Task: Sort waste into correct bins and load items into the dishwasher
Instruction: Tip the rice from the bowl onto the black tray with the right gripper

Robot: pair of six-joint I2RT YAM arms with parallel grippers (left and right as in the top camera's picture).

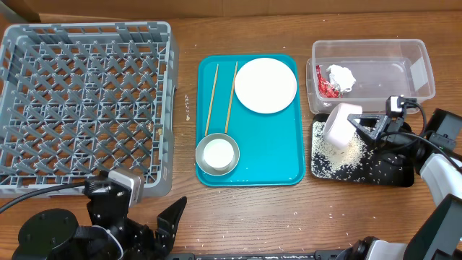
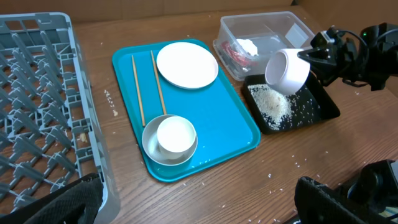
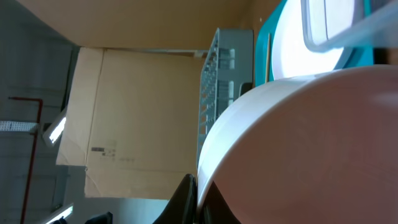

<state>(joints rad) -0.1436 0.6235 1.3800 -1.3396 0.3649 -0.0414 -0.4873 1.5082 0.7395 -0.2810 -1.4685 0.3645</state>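
My right gripper [image 1: 367, 128] is shut on the rim of the smaller white bowl [image 1: 339, 124], held tipped on its side over the shallow black tray [image 1: 404, 180]. Pale rice [image 1: 339, 156] lies heaped in that tray. The bowl fills the lower right of the right wrist view [image 3: 311, 143]. The clear tub [image 1: 420, 54] behind holds the red wrapper [image 1: 325, 87] and the white paper wad [image 1: 342, 75]. My left gripper [image 1: 144, 220] is open and empty at the table's front, by the grey dish rack [image 1: 86, 101].
A teal tray [image 1: 289, 155] holds the white plate [image 1: 266, 84], two chopsticks [image 1: 211, 97] and a metal bowl [image 1: 201, 164] with the small white cup [image 1: 218, 152] inside. Stray rice grains lie on the wood around the black tray and near the front edge.
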